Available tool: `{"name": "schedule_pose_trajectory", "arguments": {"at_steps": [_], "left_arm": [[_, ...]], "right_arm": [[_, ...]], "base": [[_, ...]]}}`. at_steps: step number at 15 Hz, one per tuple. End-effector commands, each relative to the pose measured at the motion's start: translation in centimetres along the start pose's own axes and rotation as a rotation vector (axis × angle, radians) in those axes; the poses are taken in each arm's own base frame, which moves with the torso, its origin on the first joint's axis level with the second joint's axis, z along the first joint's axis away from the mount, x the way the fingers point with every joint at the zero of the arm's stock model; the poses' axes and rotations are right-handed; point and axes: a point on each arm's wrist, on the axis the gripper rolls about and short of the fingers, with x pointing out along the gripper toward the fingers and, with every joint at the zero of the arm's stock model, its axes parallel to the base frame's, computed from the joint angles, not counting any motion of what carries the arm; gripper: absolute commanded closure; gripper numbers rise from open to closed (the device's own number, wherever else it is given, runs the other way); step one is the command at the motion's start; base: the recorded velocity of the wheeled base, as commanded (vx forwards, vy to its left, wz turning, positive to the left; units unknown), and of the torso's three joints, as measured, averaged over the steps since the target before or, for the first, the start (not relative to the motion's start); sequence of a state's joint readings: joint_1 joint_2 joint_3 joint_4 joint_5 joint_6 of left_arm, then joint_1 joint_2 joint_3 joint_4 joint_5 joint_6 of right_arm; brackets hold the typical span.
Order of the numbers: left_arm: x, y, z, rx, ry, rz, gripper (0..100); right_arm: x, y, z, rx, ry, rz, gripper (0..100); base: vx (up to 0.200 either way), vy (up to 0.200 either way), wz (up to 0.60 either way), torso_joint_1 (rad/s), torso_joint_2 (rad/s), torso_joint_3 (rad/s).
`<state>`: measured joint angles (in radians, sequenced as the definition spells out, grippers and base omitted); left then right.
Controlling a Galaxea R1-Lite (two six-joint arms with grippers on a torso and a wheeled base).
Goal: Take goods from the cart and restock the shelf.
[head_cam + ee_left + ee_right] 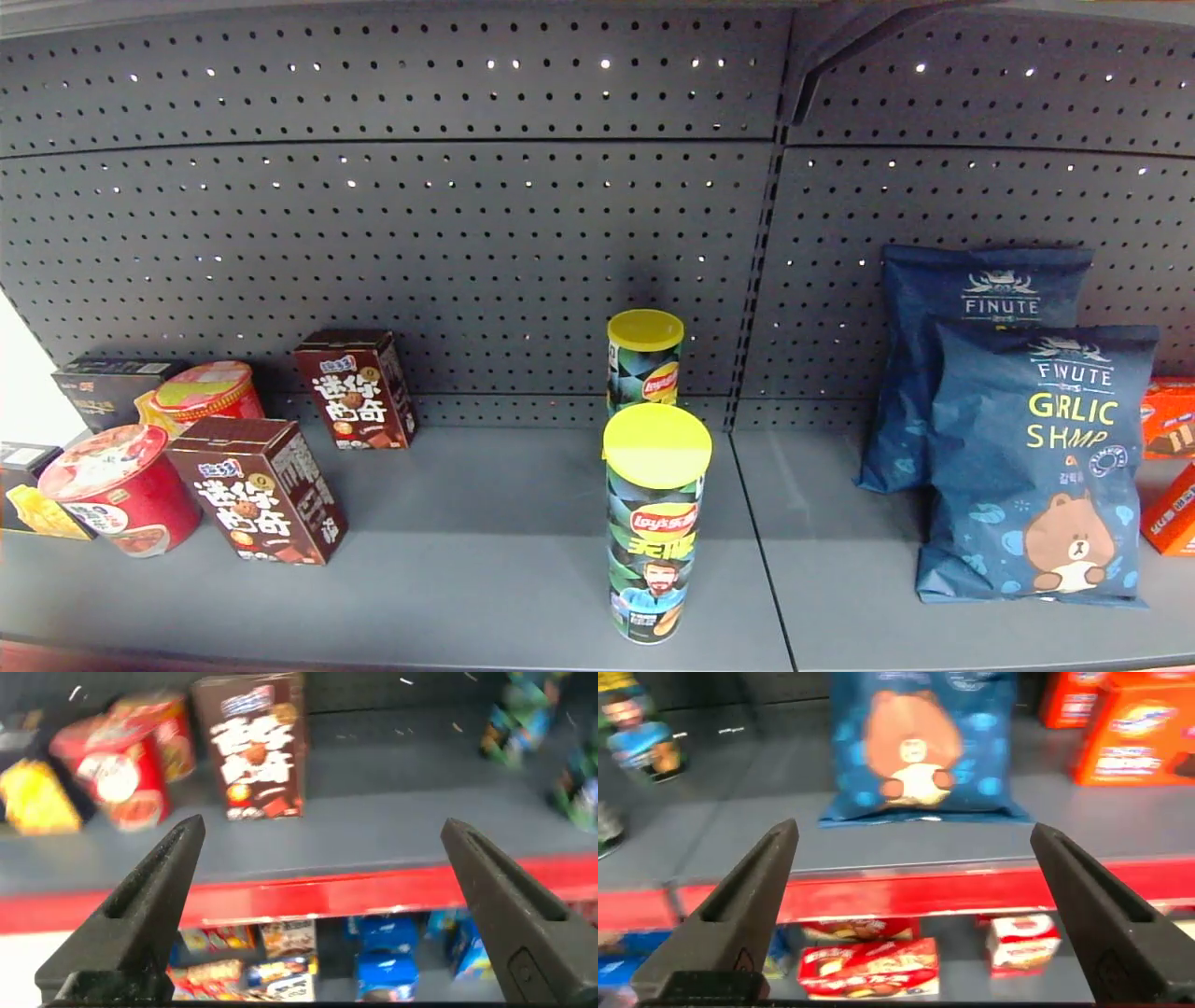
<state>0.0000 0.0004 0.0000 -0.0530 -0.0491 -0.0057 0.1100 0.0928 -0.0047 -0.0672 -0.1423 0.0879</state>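
Nothing is held right now, so the step in hand is judged to be fetching a fresh item from the cart. The left gripper is held in front of the red front edge of the dark grey metal shelf. Its fingers are spread wide, with nothing between them. The right gripper is spread wide and empty too, and it faces a blue crinkly bag with a bear on it. For the next move, an arm would likely need to be turned to the cart and one item pinched.

The shelf is partly filled. Two tall green tubes with yellow lids are stood upright near the middle, one behind the other. Two blue bags are leaned up near the right end. Two brown card boxes and two red round cups are set near the left end. A new item could likely be fitted between the boxes and the tubes.
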Motion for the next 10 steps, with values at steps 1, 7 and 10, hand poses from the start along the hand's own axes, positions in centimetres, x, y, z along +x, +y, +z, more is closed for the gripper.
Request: {"name": "schedule_pose_trajectory", "arguments": {"at_steps": [1, 7, 10], "left_arm": [[0.00, 0.05, 0.02, -0.020, -0.003, 0.020, 0], [0.00, 0.01, 0.07, -0.009, -0.007, 0.000, 0], [-0.01, -0.11, 0.07, -0.009, -0.007, -0.051, 0]], "right_arm": [[0.03, -0.22, 0.03, -0.005, -0.004, -0.101, 0], [-0.06, 0.35, -0.08, -0.057, 0.039, 0.161, 0], [-0.12, 0.31, -0.03, -0.056, 0.026, 0.042, 0]], "base": [[0.000, 0.000, 0.00, 0.000, 0.00, 0.000], [0.000, 0.000, 0.00, 0.000, 0.00, 0.000], [0.000, 0.000, 0.00, 0.000, 0.00, 0.000]]}}
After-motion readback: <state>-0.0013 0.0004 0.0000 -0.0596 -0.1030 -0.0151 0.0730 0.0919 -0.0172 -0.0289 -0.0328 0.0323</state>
